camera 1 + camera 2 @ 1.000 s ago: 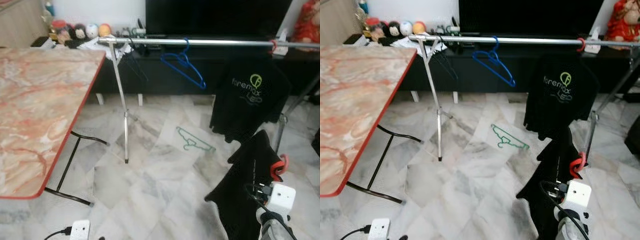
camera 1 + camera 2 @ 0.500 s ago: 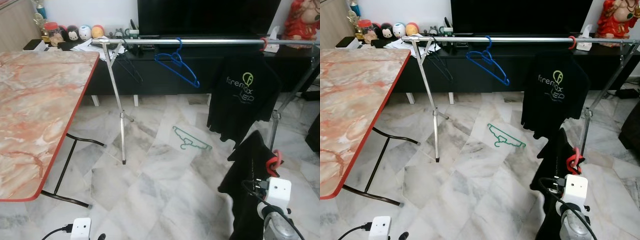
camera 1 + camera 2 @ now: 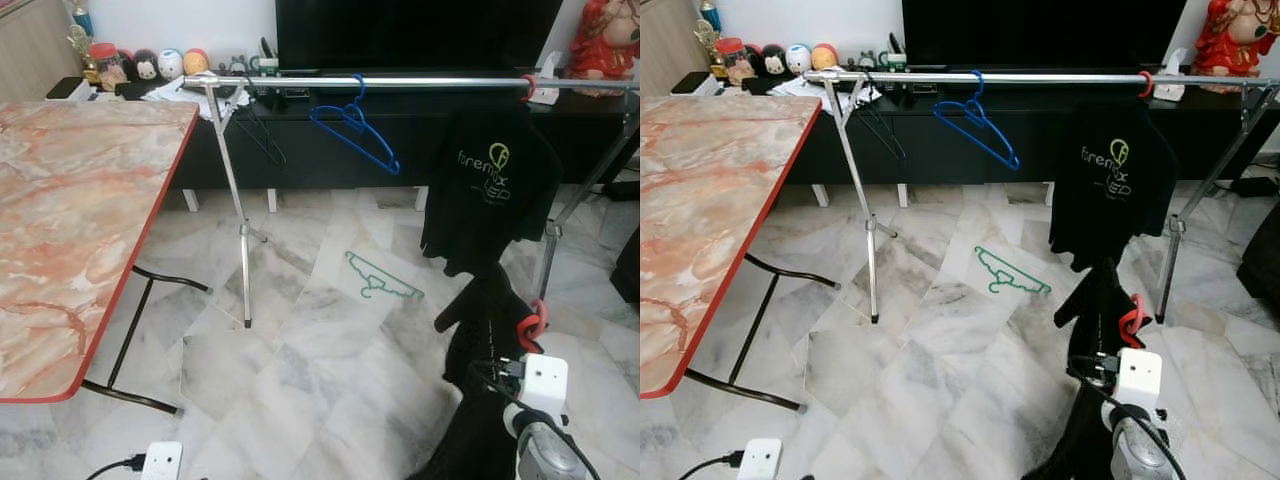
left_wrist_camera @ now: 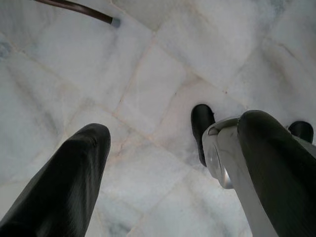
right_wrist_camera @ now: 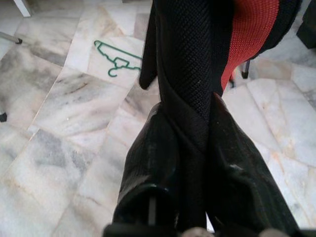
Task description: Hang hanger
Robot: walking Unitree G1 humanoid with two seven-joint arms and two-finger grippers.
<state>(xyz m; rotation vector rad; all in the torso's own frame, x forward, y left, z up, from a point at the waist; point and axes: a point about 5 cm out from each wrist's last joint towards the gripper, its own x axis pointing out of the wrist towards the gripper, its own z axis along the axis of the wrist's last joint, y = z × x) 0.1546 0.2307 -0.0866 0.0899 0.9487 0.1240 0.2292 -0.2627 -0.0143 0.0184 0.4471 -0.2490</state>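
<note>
marble floor (image 3: 300, 380) | right gripper (image 5: 190, 148) pinching black garment on red hanger (image 3: 532, 322) | left gripper (image 4: 168, 163) spread, high over floor | green hanger (image 3: 382, 278) lying below rail (image 3: 400, 81)

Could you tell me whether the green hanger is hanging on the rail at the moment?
No, the green hanger lies flat on the marble floor below the rail.

Silver arm (image 3: 1137, 452), white wrist box (image 3: 1139, 377), black cable (image 3: 1092, 372)
</note>
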